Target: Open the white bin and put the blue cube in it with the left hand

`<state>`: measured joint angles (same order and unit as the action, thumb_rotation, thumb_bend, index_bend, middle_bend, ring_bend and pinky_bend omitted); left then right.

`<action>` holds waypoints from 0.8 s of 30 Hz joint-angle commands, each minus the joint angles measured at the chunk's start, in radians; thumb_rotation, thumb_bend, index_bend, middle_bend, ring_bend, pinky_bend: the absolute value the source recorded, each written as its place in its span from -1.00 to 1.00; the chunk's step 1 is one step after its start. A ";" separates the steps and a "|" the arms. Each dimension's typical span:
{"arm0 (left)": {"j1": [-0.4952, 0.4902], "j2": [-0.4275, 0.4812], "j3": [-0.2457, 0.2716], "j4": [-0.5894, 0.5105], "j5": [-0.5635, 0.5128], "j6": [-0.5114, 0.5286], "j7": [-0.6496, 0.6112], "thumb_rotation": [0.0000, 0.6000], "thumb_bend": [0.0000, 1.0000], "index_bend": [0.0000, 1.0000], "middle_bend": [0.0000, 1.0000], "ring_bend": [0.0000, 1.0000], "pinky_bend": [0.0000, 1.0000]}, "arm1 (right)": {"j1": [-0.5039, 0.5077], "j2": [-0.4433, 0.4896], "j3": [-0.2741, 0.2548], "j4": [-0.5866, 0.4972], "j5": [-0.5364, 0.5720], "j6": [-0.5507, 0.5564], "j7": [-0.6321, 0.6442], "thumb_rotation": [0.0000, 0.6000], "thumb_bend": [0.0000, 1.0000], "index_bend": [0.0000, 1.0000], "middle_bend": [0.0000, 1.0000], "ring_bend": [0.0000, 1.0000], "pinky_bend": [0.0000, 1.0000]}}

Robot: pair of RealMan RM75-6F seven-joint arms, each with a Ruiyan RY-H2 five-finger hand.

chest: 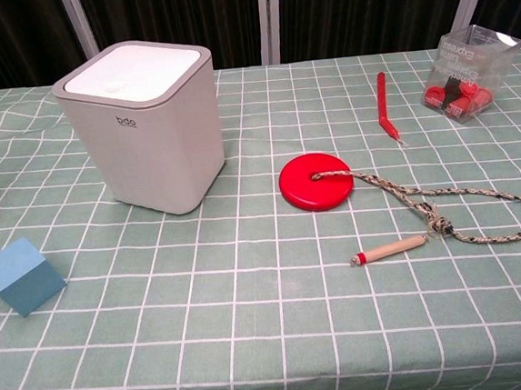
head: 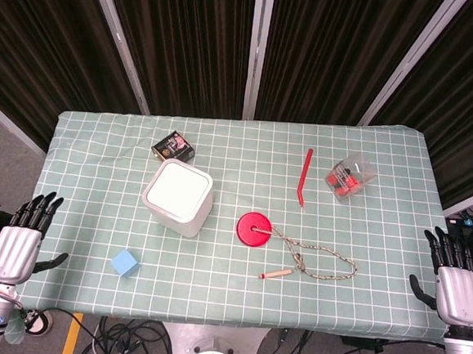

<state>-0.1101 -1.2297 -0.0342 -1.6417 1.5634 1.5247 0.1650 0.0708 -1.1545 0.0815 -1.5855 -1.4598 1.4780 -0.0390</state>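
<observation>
Only the head view shows left hand (head: 20,242), right hand (head: 456,280).

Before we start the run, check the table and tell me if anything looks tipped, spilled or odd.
Nothing stands out: the clear plastic box at the far right stands upright, red pieces still inside. The white bin stands upright with its lid shut, and the blue cube sits apart near the left edge.

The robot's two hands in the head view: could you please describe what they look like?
Both the left hand and right hand have silver-grey metallic backs and black segmented fingers. Each sits on a silver-grey cylindrical wrist section. Small round markings and dark bands are visible on the wrists. The chest view shows neither hand.
</observation>
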 commanded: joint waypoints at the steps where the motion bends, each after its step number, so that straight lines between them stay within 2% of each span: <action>1: -0.001 -0.001 -0.002 0.000 -0.001 0.000 -0.002 1.00 -0.81 -0.92 -0.92 -0.95 -0.73 | 0.000 0.001 0.000 -0.001 -0.001 0.000 -0.001 1.00 -0.51 -1.00 -1.00 -1.00 -1.00; 10: -0.064 0.010 -0.018 -0.043 0.071 -0.037 0.018 1.00 -0.81 -0.92 -0.92 -0.95 -0.73 | 0.000 0.003 0.001 -0.008 0.003 -0.002 -0.009 1.00 -0.51 -1.00 -1.00 -1.00 -1.00; 16: -0.178 -0.018 -0.053 -0.088 0.132 -0.139 0.056 1.00 -0.81 -0.92 -0.92 -0.95 -0.73 | 0.000 0.001 -0.005 -0.001 -0.004 -0.003 -0.009 1.00 -0.51 -1.00 -1.00 -1.00 -1.00; 24: -0.308 -0.091 -0.093 -0.085 0.068 -0.322 0.152 1.00 -0.81 -0.92 -0.92 -0.95 -0.73 | -0.004 -0.002 -0.005 0.013 -0.009 0.006 0.012 1.00 -0.50 -1.00 -1.00 -1.00 -1.00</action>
<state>-0.3862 -1.3006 -0.1147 -1.7258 1.6580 1.2436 0.2803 0.0676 -1.1553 0.0777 -1.5743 -1.4692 1.4838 -0.0288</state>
